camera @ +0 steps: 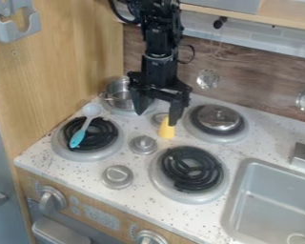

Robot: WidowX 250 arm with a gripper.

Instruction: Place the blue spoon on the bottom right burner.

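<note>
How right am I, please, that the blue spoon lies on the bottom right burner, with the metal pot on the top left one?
Not the bottom right: the camera view shows the blue spoon on the bottom left burner. The metal pot is on the top left burner.

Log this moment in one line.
gripper open, holding nothing | blue spoon on bottom left burner | bottom right burner: spoon not yet placed | yellow object near one fingertip

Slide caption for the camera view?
Open end effector above the toy stovetop; blue-handled spoon on the bottom-left coil burner.
</note>
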